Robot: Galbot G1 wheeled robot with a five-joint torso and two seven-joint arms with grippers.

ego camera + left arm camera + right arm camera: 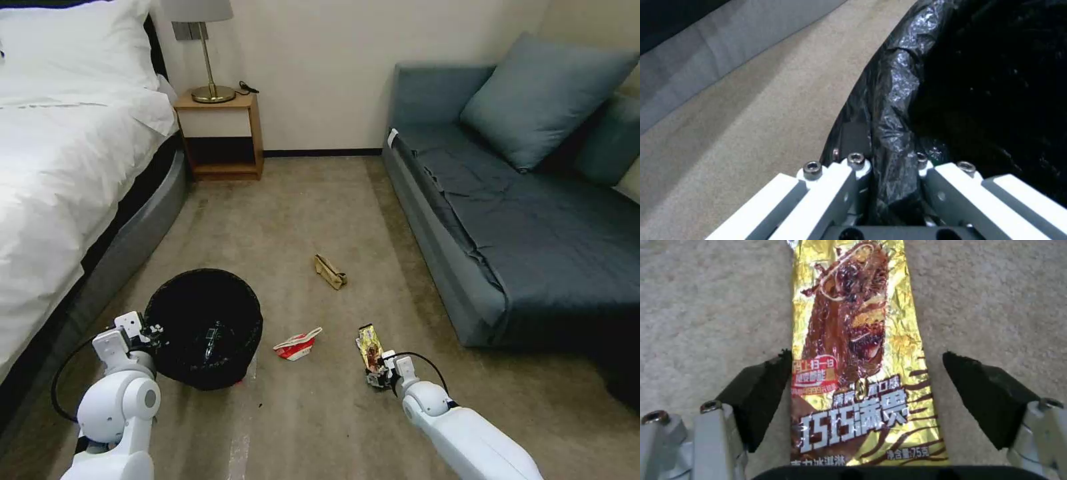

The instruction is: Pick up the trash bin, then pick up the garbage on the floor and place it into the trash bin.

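Right gripper low over floor, jaws apart astride wrapper, set to pinch. Left gripper clamped on bin near-left rim, holding it ready near left. Carton between.

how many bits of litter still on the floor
3: paper bag mid-carpet, carton beside the bin, wrapper between the right gripper's open fingers. Something glints inside the bin.

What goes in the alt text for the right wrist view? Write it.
The right pincer is open and straddles a yellow snack wrapper lying flat on tan carpet, one dark pad at each long edge. The wrapper shows a chocolate ice cream bar and white lettering.
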